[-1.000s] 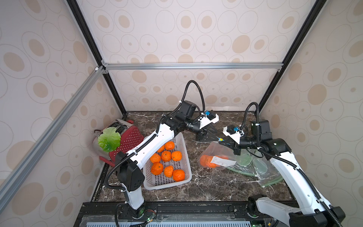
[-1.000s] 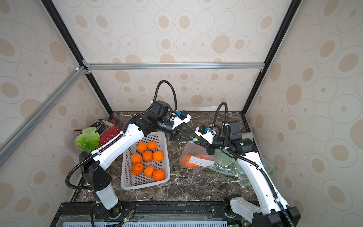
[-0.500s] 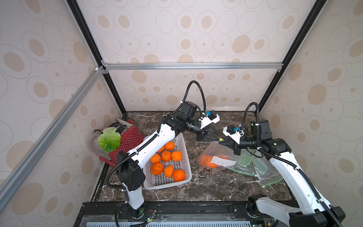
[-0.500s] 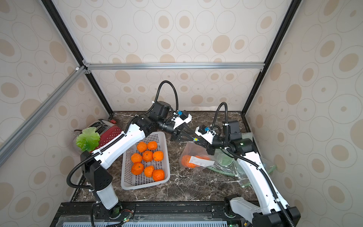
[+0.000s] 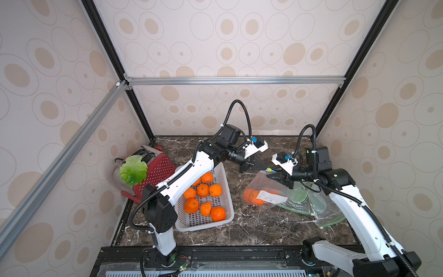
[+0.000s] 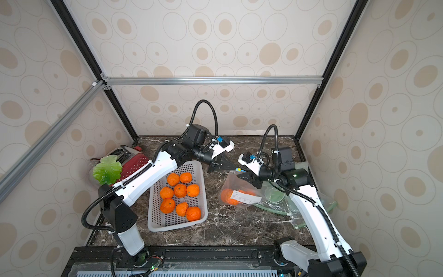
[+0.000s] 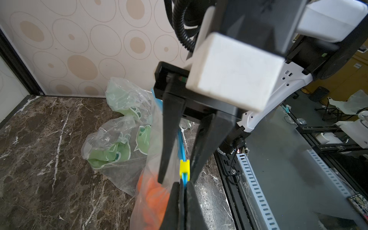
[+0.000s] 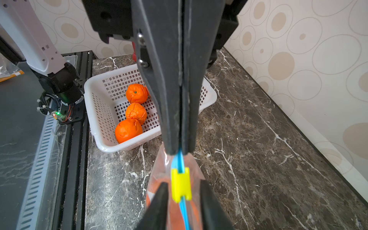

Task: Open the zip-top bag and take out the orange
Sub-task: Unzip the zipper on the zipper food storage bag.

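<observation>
The clear plastic zip-top bag [image 5: 265, 189] lies on the dark marble tabletop [image 5: 251, 227], just beside the white perforated basket [image 5: 206, 226], with a round orange [image 5: 250, 195] low inside it. Its blue zip strip [image 8: 180, 159] is up off the table, pinched tight in the left gripper [image 7: 182, 184]. The right gripper [image 8: 183, 183] stands agape, one finger either side of the yellow slider [image 8: 181, 186], with gaps showing.
</observation>
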Controlling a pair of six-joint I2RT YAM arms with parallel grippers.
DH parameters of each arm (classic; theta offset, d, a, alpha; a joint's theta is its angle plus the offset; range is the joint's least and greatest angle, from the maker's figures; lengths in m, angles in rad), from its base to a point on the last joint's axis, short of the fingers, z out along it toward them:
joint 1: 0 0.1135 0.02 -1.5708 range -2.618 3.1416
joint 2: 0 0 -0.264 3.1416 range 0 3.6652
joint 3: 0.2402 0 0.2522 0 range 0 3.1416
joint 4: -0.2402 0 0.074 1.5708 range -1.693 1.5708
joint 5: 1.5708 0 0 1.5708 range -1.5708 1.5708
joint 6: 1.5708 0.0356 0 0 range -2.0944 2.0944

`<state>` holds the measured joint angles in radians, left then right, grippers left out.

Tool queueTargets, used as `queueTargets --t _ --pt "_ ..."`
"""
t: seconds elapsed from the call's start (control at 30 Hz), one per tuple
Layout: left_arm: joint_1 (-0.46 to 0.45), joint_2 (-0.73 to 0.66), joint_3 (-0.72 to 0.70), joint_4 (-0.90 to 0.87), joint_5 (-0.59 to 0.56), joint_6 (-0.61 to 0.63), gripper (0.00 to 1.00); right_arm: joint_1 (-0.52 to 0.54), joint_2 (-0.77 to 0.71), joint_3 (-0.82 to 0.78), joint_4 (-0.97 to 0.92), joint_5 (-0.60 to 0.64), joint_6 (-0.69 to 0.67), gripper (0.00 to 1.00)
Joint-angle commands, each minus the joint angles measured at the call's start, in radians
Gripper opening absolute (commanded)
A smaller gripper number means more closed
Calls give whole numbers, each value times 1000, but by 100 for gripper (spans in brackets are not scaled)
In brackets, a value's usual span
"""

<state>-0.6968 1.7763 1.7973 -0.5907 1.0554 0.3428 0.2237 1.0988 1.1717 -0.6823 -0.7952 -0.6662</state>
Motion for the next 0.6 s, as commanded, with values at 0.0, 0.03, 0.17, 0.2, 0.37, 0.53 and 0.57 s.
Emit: queueTargets --t 0.0,0.03,0.17,0.2,0.37,0.53,0.57 --pt "-1 -14 13 -29 -15 85 0 6 -65 -27 85 -21 72 53" --pt "-2 -16 13 -31 -15 104 0 6 -81 -36 109 -22 100 55" --pt "-1 -15 20 -33 4 119 0 6 -91 -28 93 -75 111 51" --pt "-2 -17 16 -35 12 126 0 6 -88 -25 89 -83 111 49" --pt "-2 -23 3 -35 18 137 0 6 -63 -12 78 -84 114 33" --pt "-1 -30 -6 -35 38 154 0 7 -51 -6 80 -61 120 30" --pt "-2 -32 -7 -35 39 158 0 8 -51 -8 87 -63 126 30"
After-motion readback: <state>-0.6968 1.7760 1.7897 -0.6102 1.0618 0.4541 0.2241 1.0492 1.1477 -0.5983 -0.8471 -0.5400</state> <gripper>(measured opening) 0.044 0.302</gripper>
